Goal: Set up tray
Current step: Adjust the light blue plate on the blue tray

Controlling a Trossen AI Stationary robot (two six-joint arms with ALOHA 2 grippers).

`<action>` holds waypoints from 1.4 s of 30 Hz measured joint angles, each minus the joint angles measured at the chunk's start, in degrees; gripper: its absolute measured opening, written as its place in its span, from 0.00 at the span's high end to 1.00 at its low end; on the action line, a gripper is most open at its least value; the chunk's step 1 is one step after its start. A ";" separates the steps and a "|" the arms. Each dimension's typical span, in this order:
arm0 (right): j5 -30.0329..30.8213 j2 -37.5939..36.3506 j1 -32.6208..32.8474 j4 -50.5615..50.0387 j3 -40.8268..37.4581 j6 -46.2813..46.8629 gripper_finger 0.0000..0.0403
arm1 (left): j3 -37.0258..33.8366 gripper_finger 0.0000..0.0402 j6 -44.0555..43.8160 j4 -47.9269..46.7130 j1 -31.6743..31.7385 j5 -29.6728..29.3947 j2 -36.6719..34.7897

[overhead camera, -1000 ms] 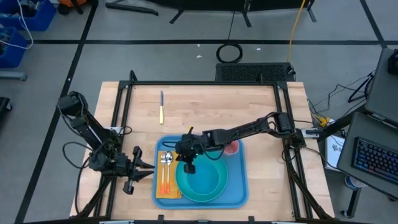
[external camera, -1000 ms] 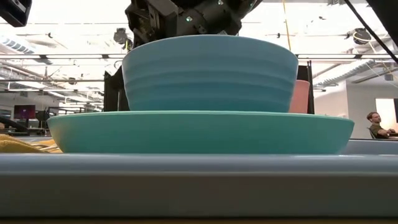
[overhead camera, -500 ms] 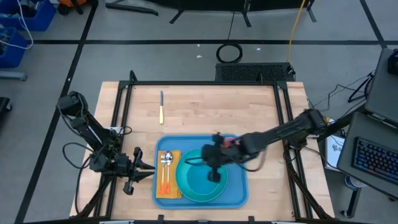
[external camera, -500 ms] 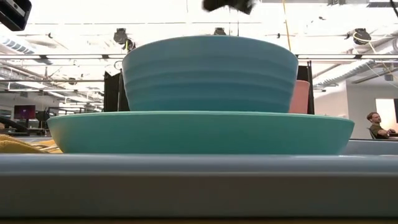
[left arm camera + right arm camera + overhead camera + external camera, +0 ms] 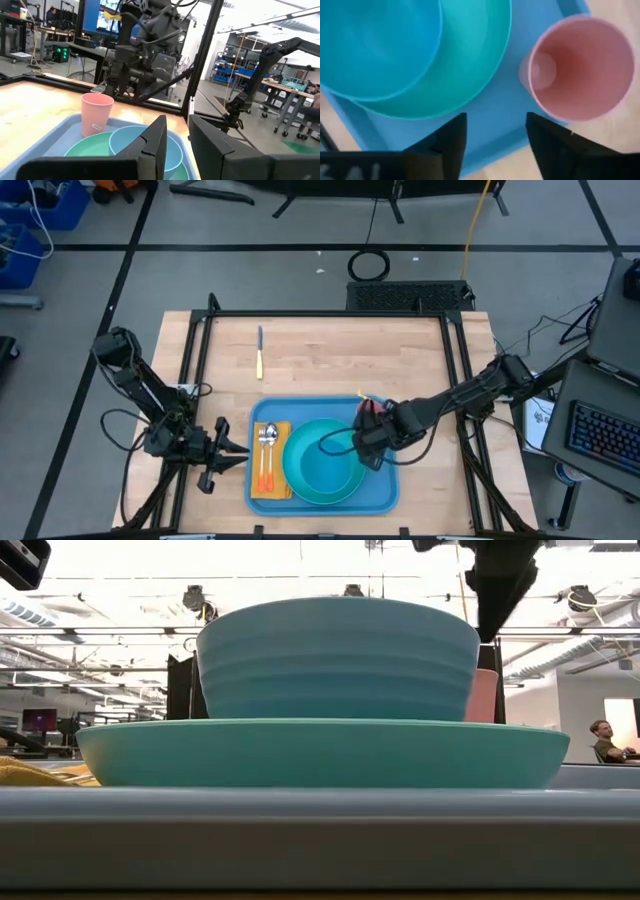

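The light-blue tray [image 5: 387, 488] lies at the table's near middle. On it a turquoise plate [image 5: 470, 65] carries a blue bowl [image 5: 338, 660]. A pink cup [image 5: 580, 65] stands upright on the tray's far right corner. A yellow napkin [image 5: 262, 480] with a spoon and an orange fork lies on the tray's left part. My right gripper [image 5: 368, 444] hovers open over the tray's right part, between plate and cup, with nothing between its fingers. My left gripper [image 5: 236, 452] waits open just left of the tray.
A knife [image 5: 260, 352] with a yellow handle lies on the bare wood toward the far left. Black frame rails run along the table's edges. The wood beyond the tray's far rim is otherwise bare. A person sits in the room far behind the table.
My right gripper has gone from above the bowl's far left rim across the bowl toward the table's right edge, and now hangs over the tray's right part by the cup. The bowl, plate and cup have stayed where they were.
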 joint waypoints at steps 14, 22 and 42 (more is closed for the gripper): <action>-14.19 0.00 -2.21 10.02 -9.84 7.35 0.47 | 0.00 0.79 -0.09 -0.05 0.00 0.04 0.00; -17.16 0.00 -2.48 21.36 -15.15 14.21 0.46 | 0.00 0.79 -0.08 -0.15 0.00 0.04 0.00; -16.88 0.02 -3.75 34.33 -23.11 17.55 0.47 | 0.00 0.79 -0.07 -0.33 0.00 0.05 0.00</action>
